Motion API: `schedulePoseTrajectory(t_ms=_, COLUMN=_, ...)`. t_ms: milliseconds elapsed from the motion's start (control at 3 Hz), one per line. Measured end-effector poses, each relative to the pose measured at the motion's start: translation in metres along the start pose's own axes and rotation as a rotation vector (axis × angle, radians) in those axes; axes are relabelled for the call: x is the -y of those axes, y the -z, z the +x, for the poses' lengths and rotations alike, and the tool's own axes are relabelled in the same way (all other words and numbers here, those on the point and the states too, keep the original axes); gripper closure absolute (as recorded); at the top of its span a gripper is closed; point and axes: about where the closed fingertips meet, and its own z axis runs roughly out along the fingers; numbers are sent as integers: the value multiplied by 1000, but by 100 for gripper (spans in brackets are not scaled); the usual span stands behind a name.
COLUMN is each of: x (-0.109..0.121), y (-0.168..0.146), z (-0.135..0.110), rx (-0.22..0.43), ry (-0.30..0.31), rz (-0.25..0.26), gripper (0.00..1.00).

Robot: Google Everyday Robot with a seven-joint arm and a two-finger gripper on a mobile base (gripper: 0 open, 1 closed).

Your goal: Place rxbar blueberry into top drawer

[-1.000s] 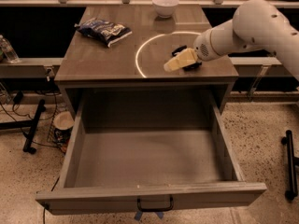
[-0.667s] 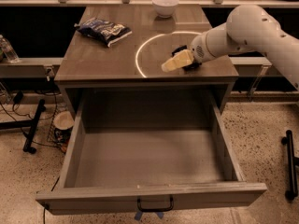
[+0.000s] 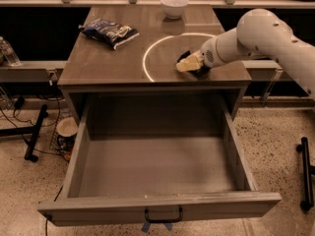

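While fingers [image 3: 184, 65] close on rxbar blueberry [image 3: 185, 55], gripper [image 3: 181, 67] low over tabletop [image 3: 108, 63], top drawer [image 3: 157, 205] open

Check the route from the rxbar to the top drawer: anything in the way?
Nothing visible. The gripper sits at the rxbar blueberry near the tabletop's front edge; the top drawer below stands pulled out.

Arm [image 3: 266, 38] extended from right; tool [image 3: 188, 64] low, centre-right.
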Motion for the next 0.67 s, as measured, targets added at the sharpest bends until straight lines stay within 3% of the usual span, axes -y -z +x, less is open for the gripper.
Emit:
schedulePoseTrajectory(t_ms=333, x=1, y=4, z=4, rx=4, ry=-13, rz=5, gripper=80)
schedulePoseTrajectory(t_ms=667, x=1, y=4, z=4, rx=4, ry=-13, rz=5, gripper=100)
